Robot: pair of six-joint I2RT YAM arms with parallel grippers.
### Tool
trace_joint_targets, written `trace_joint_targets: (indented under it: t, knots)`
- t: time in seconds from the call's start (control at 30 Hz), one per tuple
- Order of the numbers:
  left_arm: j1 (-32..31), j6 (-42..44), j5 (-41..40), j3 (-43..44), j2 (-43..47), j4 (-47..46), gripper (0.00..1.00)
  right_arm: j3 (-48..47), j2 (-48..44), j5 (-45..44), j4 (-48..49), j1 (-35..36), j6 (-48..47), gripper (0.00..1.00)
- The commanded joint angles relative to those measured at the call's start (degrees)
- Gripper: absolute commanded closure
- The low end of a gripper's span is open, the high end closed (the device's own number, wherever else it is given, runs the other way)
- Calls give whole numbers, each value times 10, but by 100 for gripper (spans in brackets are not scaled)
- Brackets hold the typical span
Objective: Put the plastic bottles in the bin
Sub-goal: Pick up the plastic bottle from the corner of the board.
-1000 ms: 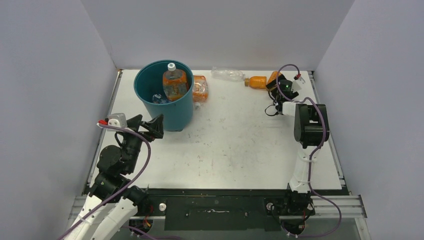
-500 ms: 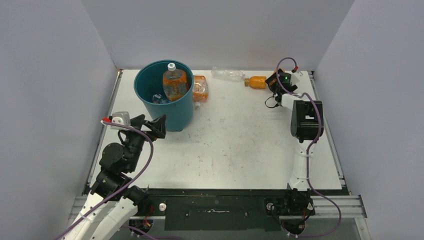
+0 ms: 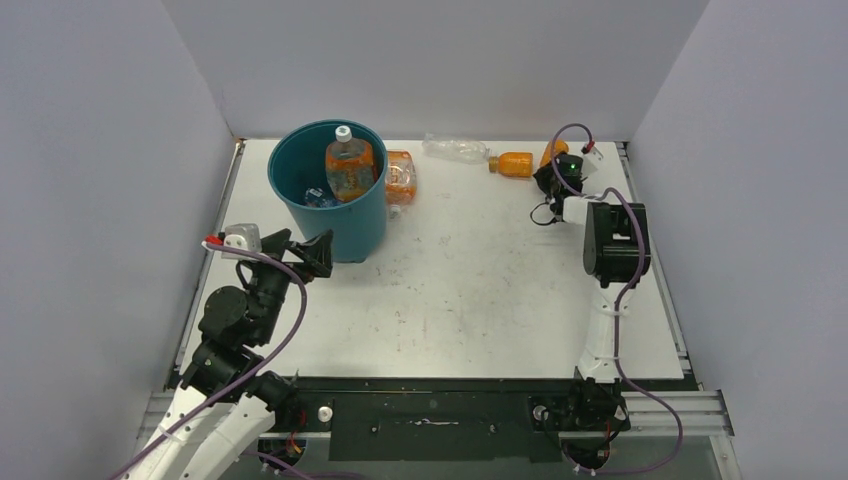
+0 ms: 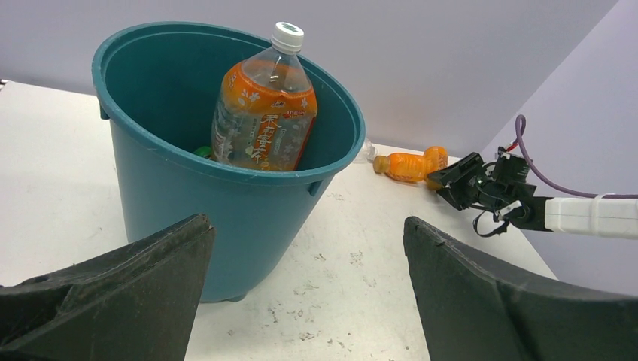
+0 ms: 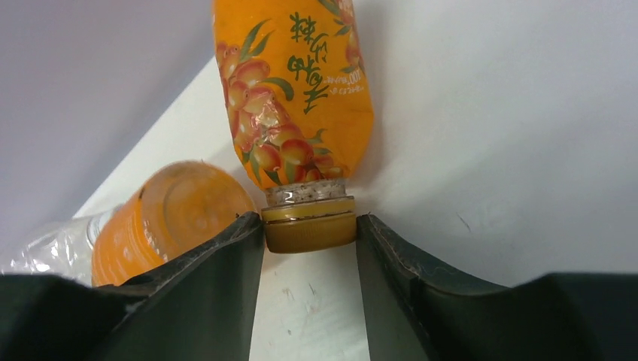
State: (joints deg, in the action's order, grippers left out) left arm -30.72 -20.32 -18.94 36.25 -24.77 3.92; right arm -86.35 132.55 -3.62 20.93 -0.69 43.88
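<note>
The bottle in play is an orange-labelled bottle (image 5: 293, 98) lying on its side in the far right corner of the table (image 3: 470, 290), cap toward the arm. The right claw (image 5: 309, 235) has its two fingers (image 5: 226, 271) drawn in to little more than the cap's width. As far as the wrist view shows, each one touches a side of the yellow cap (image 5: 309, 223), so it has the bottle by the cap, though the bottle lies flat and unlifted.

Just to its left a solid orange bottle (image 3: 513, 164) lies nearly touching it, and a crumpled clear bottle (image 3: 455, 149) lies further left along the far edge. Another labelled bottle (image 3: 400, 177) lies just beside the bin's right wall.

The bin (image 3: 300, 200) stands at the far left, well apart from that corner. A tall orange-labelled bottle (image 4: 263, 105) stands in it with its white cap above the rim. The left claw (image 4: 308, 301) hangs near the bin's near side — spread wide, holding nothing.

To my eye the step in hand is the pick-up of the corner bottle. Next comes a lift clear of its orange neighbour, then a long carry leftward over the bin's rim — a cap hold may let the body swing, so I'd want it slow.
</note>
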Motion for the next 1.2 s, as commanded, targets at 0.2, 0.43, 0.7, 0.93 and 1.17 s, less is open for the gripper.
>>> trace_joint_targets:
  t: [0.2,0.43,0.7,0.93,1.17]
  knots:
    - [-10,4,-5,3,23,-15,4,193,-217,-6,33,19,-3,62]
    - [-12,6,-29,-5,50,-24,4,449,-474,4,143,120,21,65]
    - [-19,22,-11,-29,72,-82,4,578,-767,131,20,243,-57,67]
    - [-51,89,290,17,-36,-73,4,556,-915,277,-201,277,-107,68]
    - [-82,175,440,120,-124,17,4,543,-939,376,-298,282,-96,71]
